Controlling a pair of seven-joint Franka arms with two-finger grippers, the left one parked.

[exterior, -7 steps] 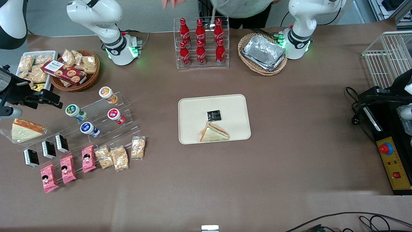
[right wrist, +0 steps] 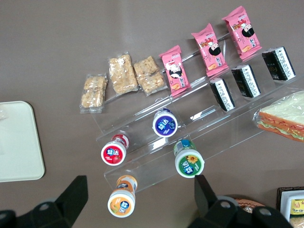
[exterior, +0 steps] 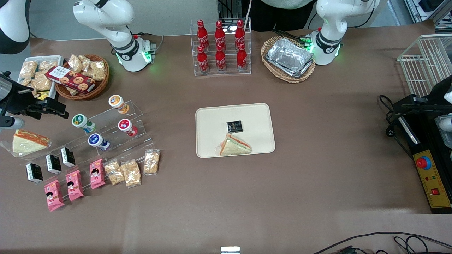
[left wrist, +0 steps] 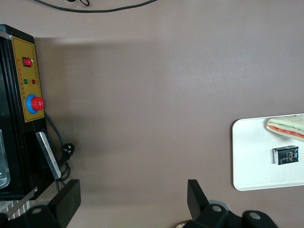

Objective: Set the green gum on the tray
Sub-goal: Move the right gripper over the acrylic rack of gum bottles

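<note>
Gum [exterior: 83, 123] tilted, lid up; gripper [right wrist: 140, 197] above.

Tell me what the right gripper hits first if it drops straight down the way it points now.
Probably the clear acrylic step stand, between the orange-lidded bottle and the green gum; the open gripper hangs above them, though depth is unclear.

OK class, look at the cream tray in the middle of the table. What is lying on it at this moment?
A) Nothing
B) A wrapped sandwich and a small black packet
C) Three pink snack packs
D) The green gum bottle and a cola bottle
B: the tray holds a wrapped sandwich and a small black packet; the green gum sits on the clear stepped stand, with the open gripper above it.
</note>
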